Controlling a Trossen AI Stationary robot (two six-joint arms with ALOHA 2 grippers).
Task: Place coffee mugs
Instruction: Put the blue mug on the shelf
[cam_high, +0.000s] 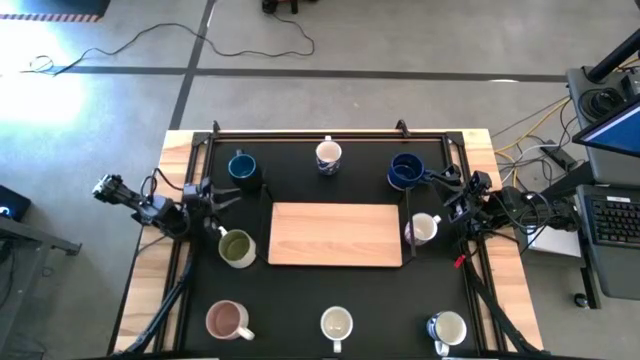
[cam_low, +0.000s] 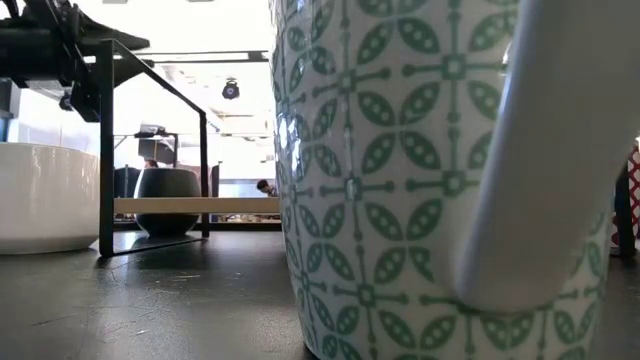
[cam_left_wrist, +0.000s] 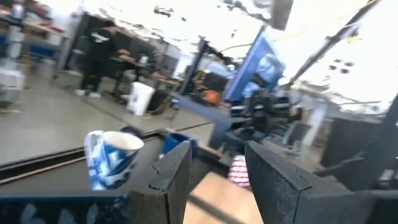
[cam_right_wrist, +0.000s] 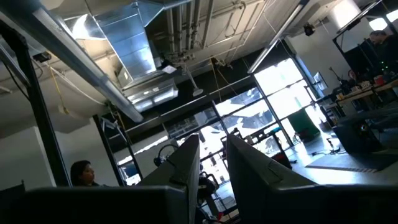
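Note:
Eight mugs stand upright on the black mat around a light wooden board (cam_high: 335, 235): teal-blue (cam_high: 242, 168), white patterned (cam_high: 328, 155) and blue (cam_high: 405, 170) at the far side, olive (cam_high: 237, 248) left of the board, white (cam_high: 423, 229) right of it, and pink (cam_high: 227, 320), white (cam_high: 336, 325) and blue-patterned white at the near side. My left gripper (cam_high: 222, 197) is open and empty between the teal-blue and olive mugs. My right gripper (cam_high: 443, 185) is just right of the blue mug, tipped upward, its fingers (cam_right_wrist: 186, 165) a little apart with nothing between them.
A black frame rail (cam_high: 330, 133) runs along the mat's far edge and down both sides. In the low view the near white mug with green pattern (cam_low: 400, 180) fills most of the picture. People show in the room beyond the table (cam_left_wrist: 102, 53).

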